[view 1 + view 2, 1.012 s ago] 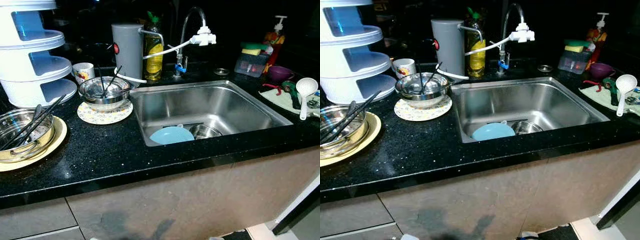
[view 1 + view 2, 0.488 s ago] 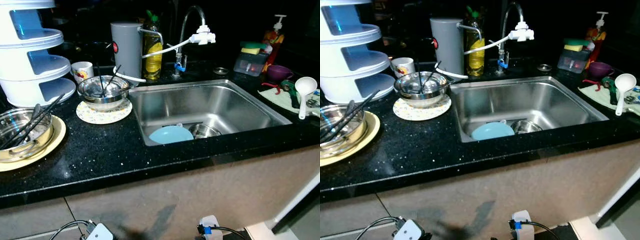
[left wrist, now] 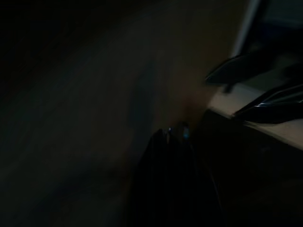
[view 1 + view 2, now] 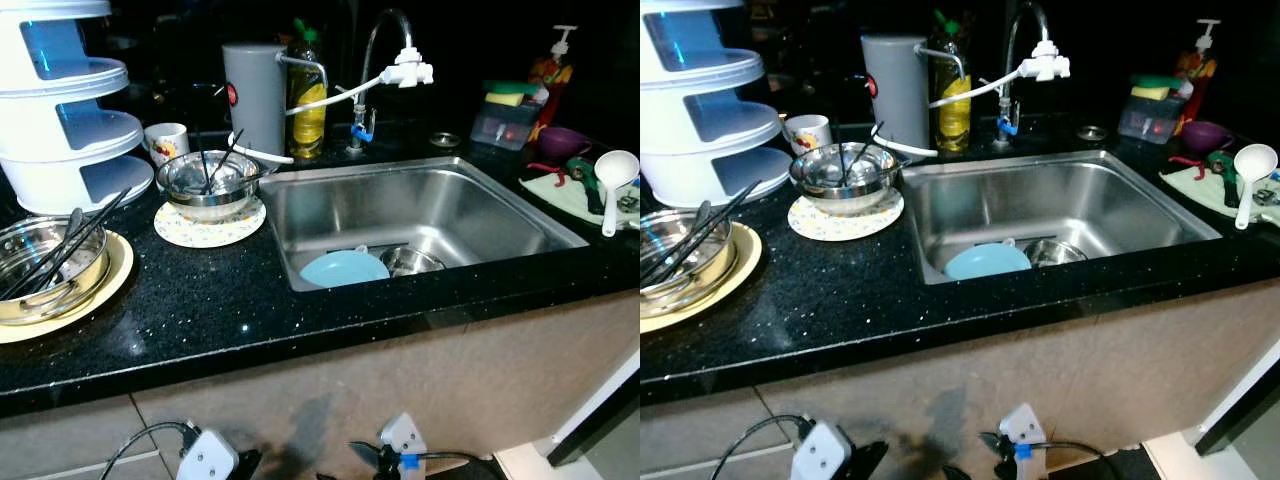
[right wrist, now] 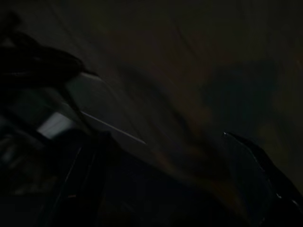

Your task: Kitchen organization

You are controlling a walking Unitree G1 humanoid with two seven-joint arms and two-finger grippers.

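Left eye view: the blue plate (image 4: 344,268) lies in the sink (image 4: 480,215), up and ahead of the right gripper (image 4: 385,458), nearer than the left; finger openings unclear.

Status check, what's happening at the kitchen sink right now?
Left gripper and right gripper low in front of the cabinet, below the counter edge. Light blue plate lies in the steel sink, untouched. Nothing between.
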